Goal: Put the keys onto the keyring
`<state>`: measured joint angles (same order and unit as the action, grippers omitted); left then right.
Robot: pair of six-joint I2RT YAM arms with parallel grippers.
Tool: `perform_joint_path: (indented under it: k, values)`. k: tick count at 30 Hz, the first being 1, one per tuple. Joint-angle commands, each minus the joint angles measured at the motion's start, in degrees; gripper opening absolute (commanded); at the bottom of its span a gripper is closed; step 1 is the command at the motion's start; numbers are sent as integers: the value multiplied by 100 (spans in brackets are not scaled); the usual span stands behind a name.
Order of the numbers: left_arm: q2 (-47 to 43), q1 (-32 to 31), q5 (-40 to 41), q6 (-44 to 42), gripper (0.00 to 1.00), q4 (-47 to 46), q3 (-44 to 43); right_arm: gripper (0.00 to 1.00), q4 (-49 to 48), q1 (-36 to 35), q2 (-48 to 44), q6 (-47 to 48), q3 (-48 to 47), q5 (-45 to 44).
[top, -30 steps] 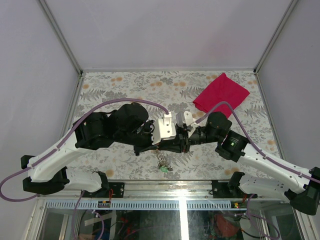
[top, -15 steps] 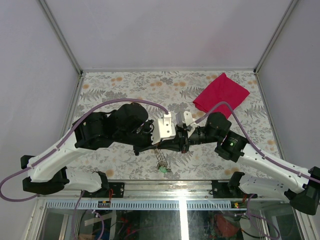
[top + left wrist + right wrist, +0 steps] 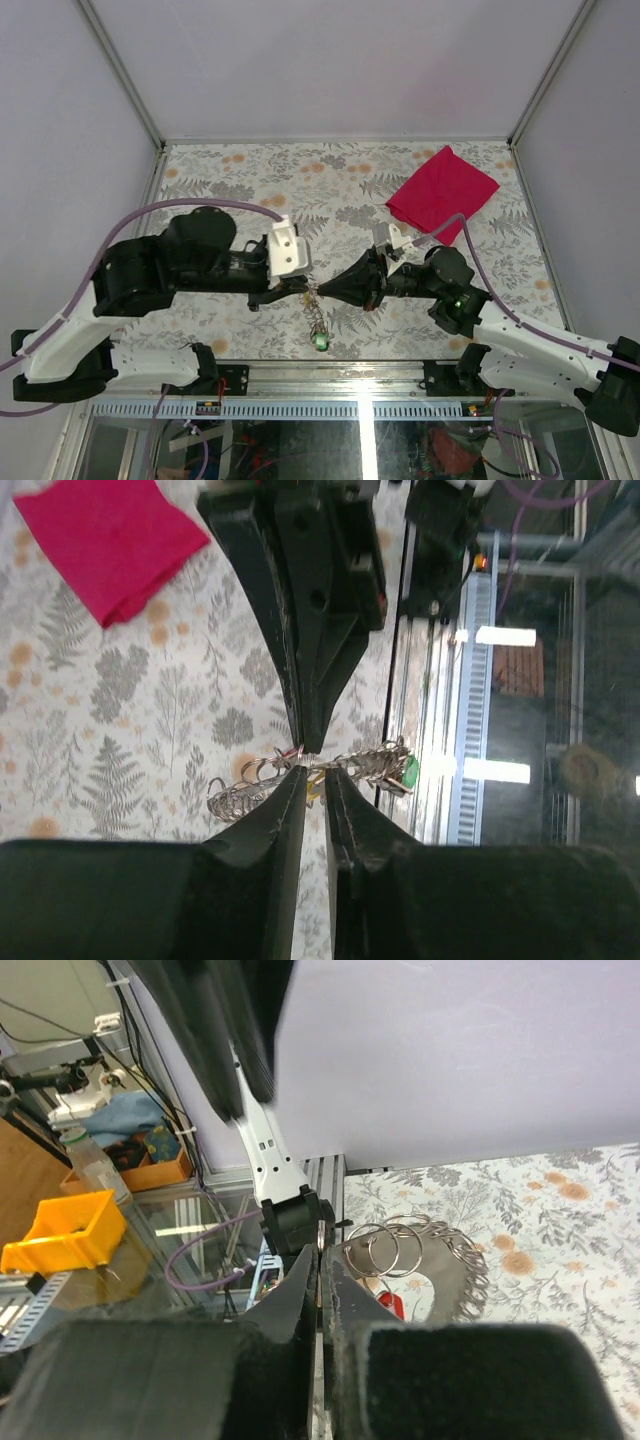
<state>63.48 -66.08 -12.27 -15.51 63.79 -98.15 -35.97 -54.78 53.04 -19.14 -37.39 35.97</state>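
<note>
Clamped shut on the keyring (image 3: 390,1245) from three o'clock, the right gripper (image 3: 320,1248) holds it aloft, seemingly so the left gripper (image 3: 312,776), jaws barely parted at nine o'clock, can work it.

Bright, even light — soft shadows; foreground blurred

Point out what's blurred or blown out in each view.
Top external: evenly lit, sharp, shadows soft. Left wrist: the left gripper is a dark blur up close, with bright glare patches on the glass panel at right. Right wrist: the right gripper is blurred, the key rings sharper.
</note>
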Motion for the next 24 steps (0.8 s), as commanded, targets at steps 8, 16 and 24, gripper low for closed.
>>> perform_joint_path:
  k: [8, 16, 24]
  values:
    - [-927, -48, -1, 565, 21, -1787, 897, 0, -2863, 2, -190, -1022, 533, -714]
    - [-1173, -53, -47, 799, 20, -2470, 1346, 0, -4342, -2, -133, -1406, 798, -971]
    - [-1581, -54, 243, 1041, 22, -3492, 2065, 0, -4372, -3, -276, -1442, 843, -1263]
